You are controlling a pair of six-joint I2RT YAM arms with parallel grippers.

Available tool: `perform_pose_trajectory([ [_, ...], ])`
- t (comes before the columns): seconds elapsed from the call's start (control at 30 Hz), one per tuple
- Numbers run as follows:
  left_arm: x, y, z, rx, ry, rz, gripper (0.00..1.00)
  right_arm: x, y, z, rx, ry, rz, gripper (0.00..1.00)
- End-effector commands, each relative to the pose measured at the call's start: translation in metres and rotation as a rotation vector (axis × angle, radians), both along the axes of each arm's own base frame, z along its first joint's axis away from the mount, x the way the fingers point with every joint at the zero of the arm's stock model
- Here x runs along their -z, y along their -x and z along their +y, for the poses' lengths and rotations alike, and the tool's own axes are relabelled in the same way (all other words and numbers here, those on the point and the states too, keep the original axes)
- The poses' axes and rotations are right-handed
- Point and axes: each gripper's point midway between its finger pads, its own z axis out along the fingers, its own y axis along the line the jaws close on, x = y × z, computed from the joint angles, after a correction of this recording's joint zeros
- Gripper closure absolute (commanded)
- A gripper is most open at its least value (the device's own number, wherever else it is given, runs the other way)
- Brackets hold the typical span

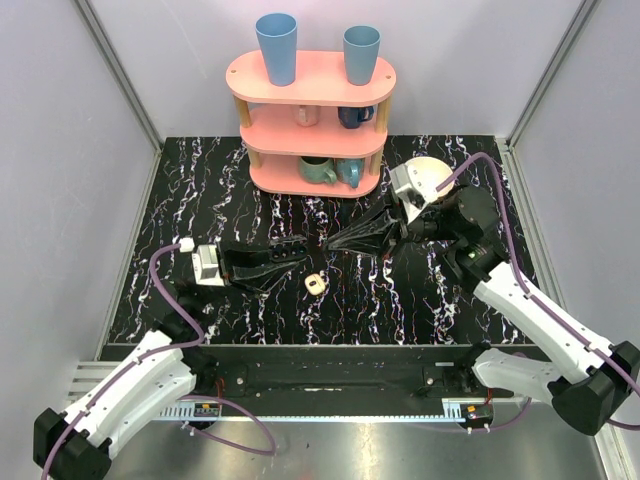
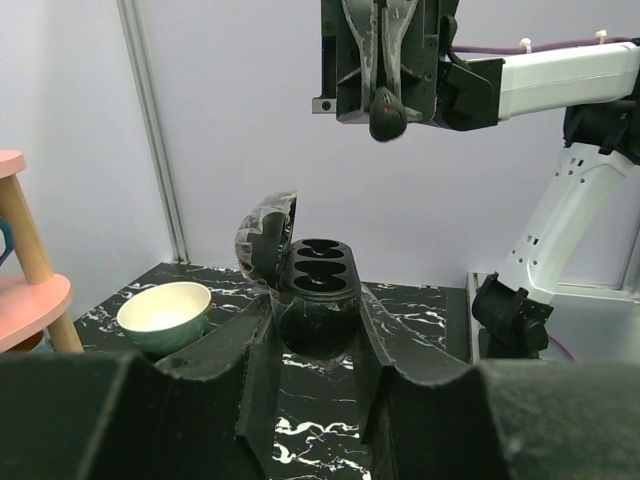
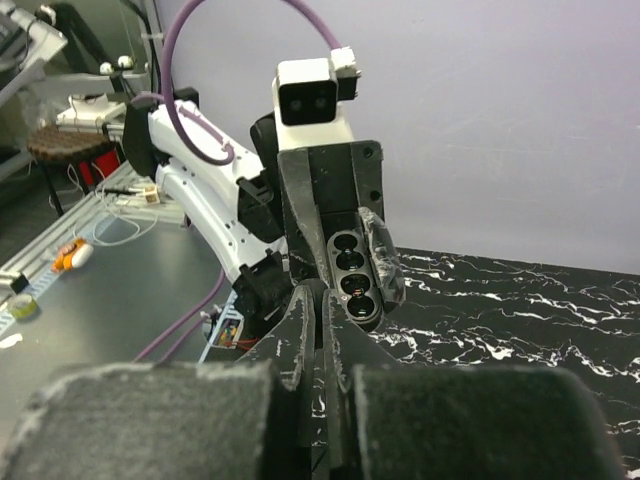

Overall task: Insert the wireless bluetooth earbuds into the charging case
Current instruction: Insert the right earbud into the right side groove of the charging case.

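- Left gripper [image 1: 288, 250] — fingers clenched on the charging case [image 2: 318, 290], a small black box gripped by its two sides, with its open face turned toward the other arm.
- Lid [image 2: 264, 238]: clear plastic, swung open along one long side of the case and standing clear of the hollows [image 3: 352, 262].
- Hollows: a short row of round wells. Gold contacts showed in the lowest one in the right wrist view, so it was probably empty; the others were too dark to read.
- Cream piece [image 1: 315, 284]: small, with a darker middle, lying on the table [image 1: 200, 200] nearer the arm bases than the case and apart from both grippers. It was too small to identify.
- Right gripper [image 1: 335, 243] — fingers pressed together, tips pointing at the case and stopping just short of it.
- Knob [image 2: 386, 122]: dark and rounded with a red dot, seen at those tips from the left wrist. Whether it was an earbud or part of the gripper could not be told, and no earbud was identified with certainty elsewhere.
- Step in hand, as judged: seating a bud. It would go best with the case held rigid, a slow approach straight along a well's axis, the lid untouched, and a light press until the bud sat flush.
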Motion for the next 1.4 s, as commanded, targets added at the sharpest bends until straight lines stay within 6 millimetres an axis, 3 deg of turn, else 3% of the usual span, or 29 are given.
perform_pose_trajectory([
  [0.0, -0.032, 0.018, 0.001, 0.061, 0.046, -0.099, 1.00, 0.000, 0.005, 0.007, -0.012, -0.001, -0.136, 1.00],
  [0.73, -0.031, 0.019, -0.003, 0.099, 0.035, -0.083, 1.00, 0.007, -0.002, 0.035, 0.060, 0.009, -0.181, 1.00],
  [1.37, -0.032, 0.020, -0.003, 0.100, 0.042, -0.079, 1.00, 0.021, -0.008, 0.048, 0.095, 0.052, -0.209, 1.00],
])
